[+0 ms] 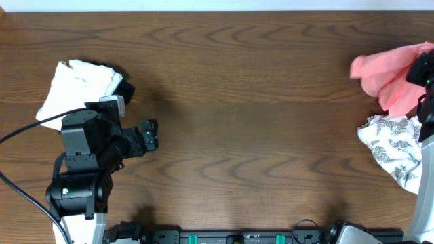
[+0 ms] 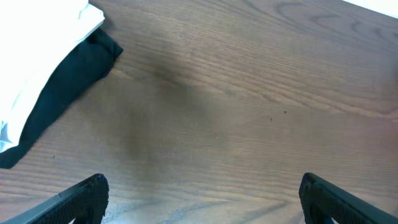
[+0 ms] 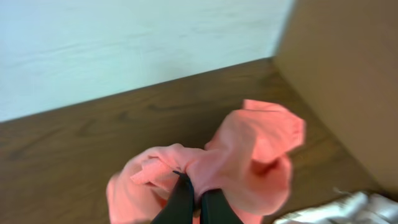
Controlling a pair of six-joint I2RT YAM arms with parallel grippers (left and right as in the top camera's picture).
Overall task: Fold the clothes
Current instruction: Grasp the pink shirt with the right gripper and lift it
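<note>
Barely begun: right gripper pinching bunched salmon-pink garment near far right corner; left gripper hovering, jaws apart, by left edge. Spreading, folding all remaining.

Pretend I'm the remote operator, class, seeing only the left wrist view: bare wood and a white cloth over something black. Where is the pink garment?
Observer: The pink garment is at the right edge of the table, bunched up rather than spread flat.
Operator: Is anything holding it?
Observer: Yes, the right gripper is shut on a fold of it.
Operator: What lies next to it?
Observer: A white cloth with a grey leaf print sits right beside it, on the side nearer the robot.
</note>
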